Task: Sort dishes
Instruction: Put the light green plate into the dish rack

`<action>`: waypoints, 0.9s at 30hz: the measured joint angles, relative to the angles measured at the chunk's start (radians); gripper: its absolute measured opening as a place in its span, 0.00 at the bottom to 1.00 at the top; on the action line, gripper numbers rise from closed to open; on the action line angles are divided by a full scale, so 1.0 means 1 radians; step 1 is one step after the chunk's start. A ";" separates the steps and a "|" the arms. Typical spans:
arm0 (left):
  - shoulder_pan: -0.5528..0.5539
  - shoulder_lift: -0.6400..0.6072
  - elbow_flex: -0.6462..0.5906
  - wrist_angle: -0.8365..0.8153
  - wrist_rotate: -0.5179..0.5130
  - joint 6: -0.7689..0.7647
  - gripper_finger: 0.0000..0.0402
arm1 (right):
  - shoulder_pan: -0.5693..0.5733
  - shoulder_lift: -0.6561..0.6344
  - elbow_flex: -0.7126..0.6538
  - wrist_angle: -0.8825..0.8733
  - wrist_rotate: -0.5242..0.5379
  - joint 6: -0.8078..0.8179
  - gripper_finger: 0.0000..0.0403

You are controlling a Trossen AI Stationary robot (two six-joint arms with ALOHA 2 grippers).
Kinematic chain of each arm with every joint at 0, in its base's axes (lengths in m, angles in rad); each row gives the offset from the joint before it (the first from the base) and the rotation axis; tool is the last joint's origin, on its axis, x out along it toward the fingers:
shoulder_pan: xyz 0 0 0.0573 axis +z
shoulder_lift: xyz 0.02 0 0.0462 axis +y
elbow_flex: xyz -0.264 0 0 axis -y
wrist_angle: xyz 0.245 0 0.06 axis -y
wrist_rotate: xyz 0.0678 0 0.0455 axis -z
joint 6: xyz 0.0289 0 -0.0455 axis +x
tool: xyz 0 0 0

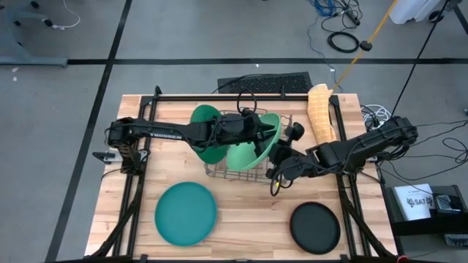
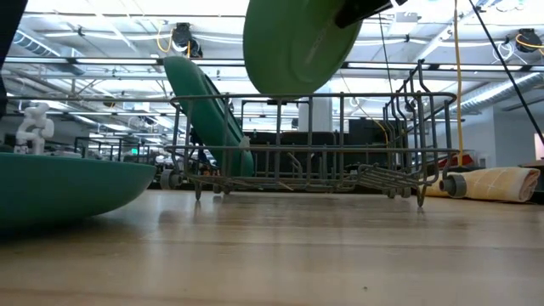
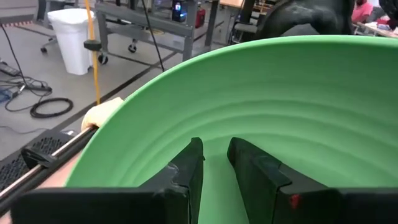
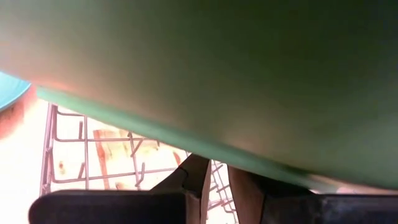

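Teal-green plate (image 1: 186,212) is lying flat on the front left of the wooden table (image 1: 248,219), with a small plate showing its black face (image 1: 315,227) lying well apart from it at the front right, both waiting outside the grey wire rack (image 1: 219,174). Behind them, a light-green plate (image 2: 293,47) is hanging tilted in the air over the middle of the rack, clear of the wires. The left gripper (image 3: 216,146), reaching in from the left side, has its two dark fingers slightly apart over this plate's inner face, with nothing between them. The right gripper (image 4: 217,168) is sitting at the plate's raised right rim, over the rack's right side; whether it is gripping the plate cannot be told. A darker green plate (image 2: 204,106) is standing on edge in the rack's left slots, and a rolled yellow mat (image 1: 322,113) is lying beyond the rack at the table's back. Judging by its look, the held plate is behaving as a stiff, light, smooth-skinned piece, likely slippery under a pinch. The raised rim is offering the best hold, and a grip high on the edge is letting the plate drop upright between the wires
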 joint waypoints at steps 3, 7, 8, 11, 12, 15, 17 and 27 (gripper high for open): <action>-0.002 -0.004 -0.037 0.062 -0.005 -0.028 0.23 | -0.001 0.001 0.000 0.001 0.000 -0.001 0.12; -0.004 -0.014 -0.122 0.175 -0.005 -0.074 0.23 | -0.001 0.005 0.000 0.002 -0.015 -0.001 0.12; -0.005 -0.016 -0.144 0.204 -0.005 -0.078 0.23 | -0.001 0.005 0.000 0.001 -0.020 -0.001 0.12; -0.007 -0.018 -0.197 0.282 -0.003 -0.079 0.23 | -0.001 0.007 0.000 0.005 -0.025 -0.002 0.12; -0.007 -0.018 -0.207 0.294 -0.001 -0.079 0.23 | -0.001 0.007 0.000 0.007 -0.028 -0.004 0.12; -0.007 -0.018 -0.211 0.279 -0.002 -0.073 0.23 | -0.001 0.007 0.000 0.010 -0.030 -0.008 0.12; -0.007 -0.025 -0.211 0.272 -0.003 -0.050 0.24 | -0.003 0.007 0.000 0.012 -0.030 -0.009 0.12; -0.011 -0.133 -0.213 0.016 -0.052 0.039 0.46 | -0.051 0.064 0.000 0.121 -0.067 -0.068 0.12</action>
